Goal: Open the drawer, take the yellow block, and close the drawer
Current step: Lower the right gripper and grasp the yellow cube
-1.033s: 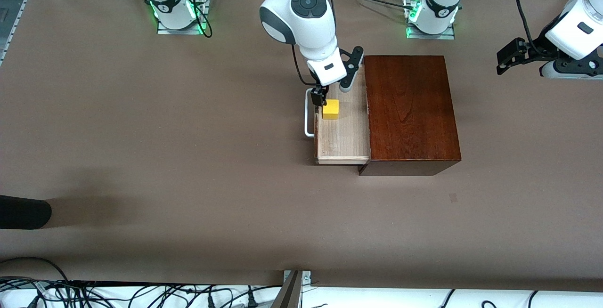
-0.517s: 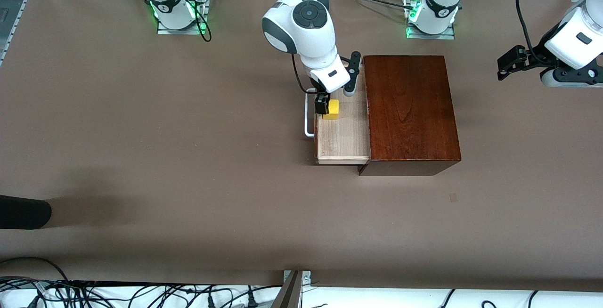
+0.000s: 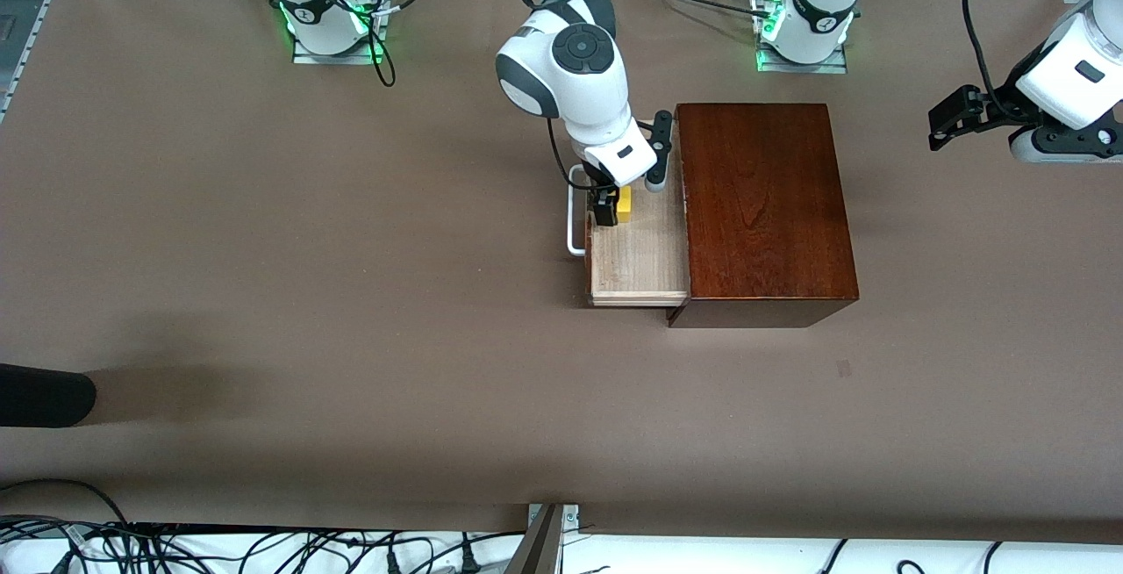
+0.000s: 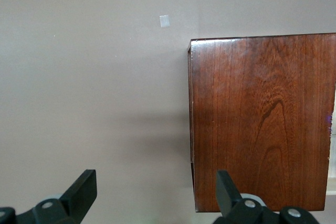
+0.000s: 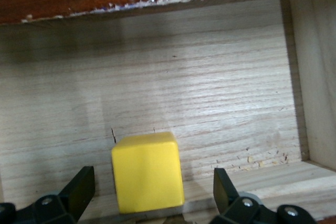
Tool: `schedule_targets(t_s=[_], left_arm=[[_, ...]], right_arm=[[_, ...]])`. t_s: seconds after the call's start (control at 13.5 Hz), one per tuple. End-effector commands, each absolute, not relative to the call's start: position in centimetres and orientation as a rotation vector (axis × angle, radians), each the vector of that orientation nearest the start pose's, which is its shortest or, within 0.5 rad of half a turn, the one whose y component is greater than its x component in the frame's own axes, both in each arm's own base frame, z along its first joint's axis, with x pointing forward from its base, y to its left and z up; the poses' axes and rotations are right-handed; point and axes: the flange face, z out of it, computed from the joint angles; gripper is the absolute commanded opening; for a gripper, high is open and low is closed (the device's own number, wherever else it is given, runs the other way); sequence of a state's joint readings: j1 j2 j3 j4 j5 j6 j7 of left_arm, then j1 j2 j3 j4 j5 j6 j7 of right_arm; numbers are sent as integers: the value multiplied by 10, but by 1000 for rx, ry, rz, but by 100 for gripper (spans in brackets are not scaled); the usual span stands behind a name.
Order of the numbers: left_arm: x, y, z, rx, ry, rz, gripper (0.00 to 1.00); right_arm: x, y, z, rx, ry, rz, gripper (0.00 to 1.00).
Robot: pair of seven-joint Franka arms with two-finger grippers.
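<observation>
The dark wooden box sits mid-table with its drawer pulled out toward the right arm's end. The yellow block lies in it. The right gripper is down at the block, fingers spread wide and gripping nothing, while the left gripper waits, equally wide and empty, above the table's left-arm end.

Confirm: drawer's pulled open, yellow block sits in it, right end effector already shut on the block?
Not shut. In the right wrist view the right end effector is open, straddling the yellow block in the open drawer; nothing is gripped yet.
</observation>
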State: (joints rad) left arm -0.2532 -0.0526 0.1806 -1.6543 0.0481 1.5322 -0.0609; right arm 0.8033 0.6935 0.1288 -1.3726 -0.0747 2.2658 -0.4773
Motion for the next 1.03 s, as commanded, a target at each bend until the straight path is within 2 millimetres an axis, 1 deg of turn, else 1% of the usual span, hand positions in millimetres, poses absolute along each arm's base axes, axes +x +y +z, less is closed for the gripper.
schedule_targets(t_s=[0.0,0.15,0.37,0.44,0.52,0.59,0.66,0.74,0.81,0.89,0.96], left_arm=[[538,-31,615,-3068,30,88,100],[538,-31,615,-3070,30,88,100],[538,-31,615,-3068,27,88,100],[538,-31,615,-3068,30,88,100],[538,-31,615,-3068,27,88,100],[538,-31,615,-3068,27,88,100],[538,-31,615,-3068,27,88,100],[538,-31,615,-3068,27,88,100],[538,-32,615,-3068,30,88,100],[538,-31,615,-3068,27,88,100],[538,-31,615,-3068,27,88,100]], right_arm=[[467,595,328,-2318,-2021,-324,100],[464,597,325,-2317,-2026,-317,100],[464,598,314,-2323,-2015,-314,100],[463,599,307,-2324,-2015,-302,100],[463,599,304,-2324,-2015,-297,98],[464,598,301,-2325,-2017,-293,91],[463,599,299,-2324,-2018,-288,80],[464,598,298,-2321,-2027,-287,57],[464,598,298,-2316,-2029,-296,18],[463,599,299,-2316,-2028,-301,0],[465,599,300,-2319,-2034,-308,0]])
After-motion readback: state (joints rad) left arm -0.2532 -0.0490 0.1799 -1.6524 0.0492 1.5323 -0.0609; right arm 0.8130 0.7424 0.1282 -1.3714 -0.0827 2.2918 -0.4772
